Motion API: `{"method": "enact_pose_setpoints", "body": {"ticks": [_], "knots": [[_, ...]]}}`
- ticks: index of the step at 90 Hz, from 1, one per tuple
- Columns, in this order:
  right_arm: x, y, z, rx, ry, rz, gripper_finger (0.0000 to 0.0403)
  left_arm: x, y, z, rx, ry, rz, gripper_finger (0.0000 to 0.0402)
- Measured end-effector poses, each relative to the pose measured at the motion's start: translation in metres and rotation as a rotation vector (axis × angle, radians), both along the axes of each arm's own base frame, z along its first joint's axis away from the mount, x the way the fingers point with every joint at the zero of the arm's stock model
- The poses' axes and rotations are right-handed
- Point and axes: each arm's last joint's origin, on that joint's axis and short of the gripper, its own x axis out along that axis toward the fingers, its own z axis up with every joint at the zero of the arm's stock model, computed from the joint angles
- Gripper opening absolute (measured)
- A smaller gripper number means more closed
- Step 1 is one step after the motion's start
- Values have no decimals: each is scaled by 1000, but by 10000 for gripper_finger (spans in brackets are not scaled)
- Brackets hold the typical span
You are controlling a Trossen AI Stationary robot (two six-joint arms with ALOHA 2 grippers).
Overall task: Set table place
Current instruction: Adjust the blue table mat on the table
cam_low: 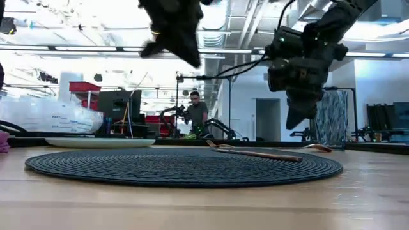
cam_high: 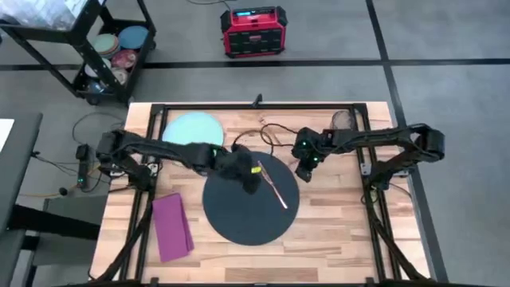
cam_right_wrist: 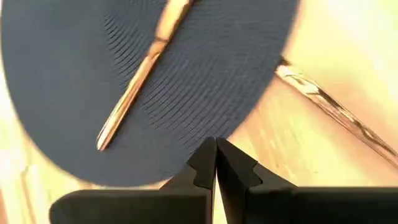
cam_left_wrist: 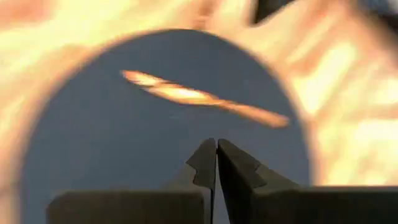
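A dark round mat (cam_high: 251, 203) lies in the middle of the light-wood table (cam_high: 343, 231). One copper piece of cutlery (cam_high: 271, 183) lies across the mat (cam_right_wrist: 186, 81). A second copper piece (cam_right_wrist: 329, 106) rests on the wood beside the mat's edge. A pale blue plate (cam_high: 194, 130) sits at the far left. A magenta napkin (cam_high: 171, 227) lies flat at the near left. A smoky tumbler (cam_high: 344, 119) stands at the far right. My left gripper (cam_high: 249, 177) hangs shut above the mat (cam_left_wrist: 124, 137). My right gripper (cam_high: 305, 169) hangs shut over the mat's far right edge.
A black cart of dishes (cam_high: 111, 48) stands beyond the table's far left corner, and a red box (cam_high: 253, 30) sits on the floor behind. Dark cables (cam_high: 267, 131) loop in the air by my grippers. A person (cam_low: 195, 108) stands in the room behind.
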Motion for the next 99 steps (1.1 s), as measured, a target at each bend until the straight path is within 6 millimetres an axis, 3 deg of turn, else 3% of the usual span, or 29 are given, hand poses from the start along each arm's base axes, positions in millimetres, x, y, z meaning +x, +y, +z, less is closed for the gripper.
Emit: {"method": "enact_pose_setpoints", "body": {"ticks": [6,15,25,32,41,52,66,83,99], "knots": [[1,-6,2,7,-26,-58,0,6,15,-8,-52,-121,-38,0],[-1,-8,3,43,-23,-105,0,8,36,-20,-37,-140,-20,0],[-1,1,4,65,-1,-77,0,-5,57,-31,25,13,-31,0],[0,10,3,73,21,-71,0,-22,63,-43,17,225,-61,0],[4,24,3,50,25,-59,0,-47,56,-56,-49,497,-204,0],[12,34,6,4,-29,-74,0,-62,34,-73,-96,597,-404,0],[21,35,0,12,-58,-89,0,-70,11,-95,-147,591,-554,0],[30,32,-27,64,15,-80,0,-73,1,-107,-158,583,-533,0],[35,41,-46,95,80,-59,0,-70,-2,-115,-109,524,-502,0]]}}
